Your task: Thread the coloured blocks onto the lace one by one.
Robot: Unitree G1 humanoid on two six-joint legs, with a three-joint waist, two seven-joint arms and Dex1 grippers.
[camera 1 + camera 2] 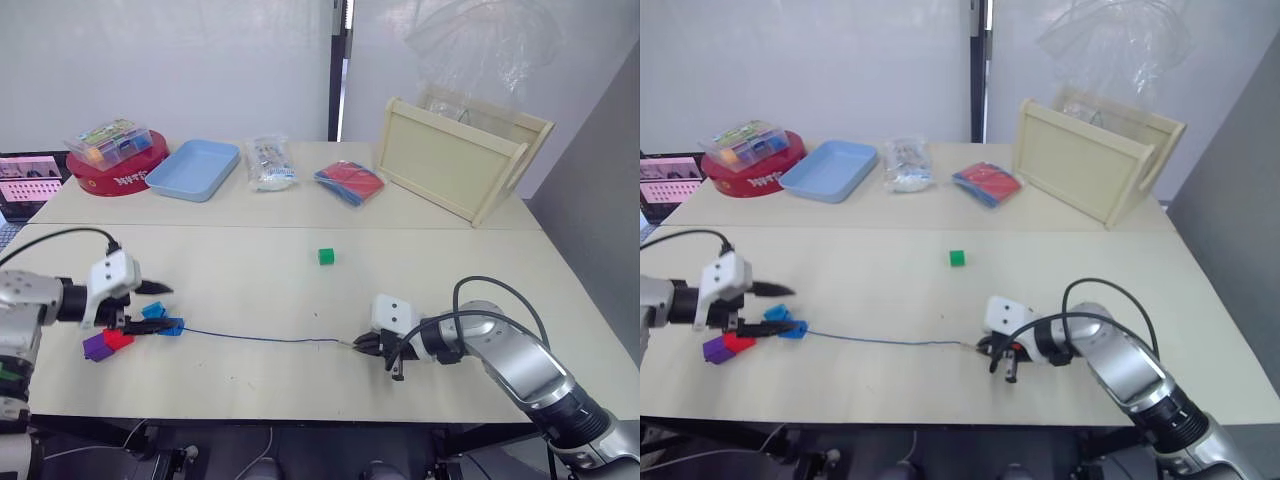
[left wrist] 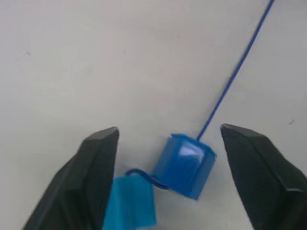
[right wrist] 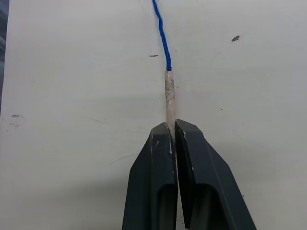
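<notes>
A thin blue lace [image 1: 260, 338] lies across the near table. My right gripper [image 3: 171, 130] is shut on its pale stiff tip [image 3: 169, 98]. At the lace's other end sit a darker blue block [image 2: 187, 164] and a light blue block [image 2: 132, 201], both threaded on the cord. My left gripper [image 2: 165, 141] hangs open over them, one finger on either side. A red block [image 1: 118, 339] and a purple block [image 1: 96, 347] lie just beside them, under the left gripper [image 1: 150, 300]. A green block [image 1: 325, 256] stands alone mid-table.
On the far table stand a red round tin [image 1: 115, 175] with a clear box of mixed pieces [image 1: 108, 140] on top, a light blue tray [image 1: 195, 168], a clear bag [image 1: 268, 163], a red-and-blue packet [image 1: 350, 182] and a wooden crate [image 1: 460, 155]. A laptop [image 1: 25, 180] sits far left.
</notes>
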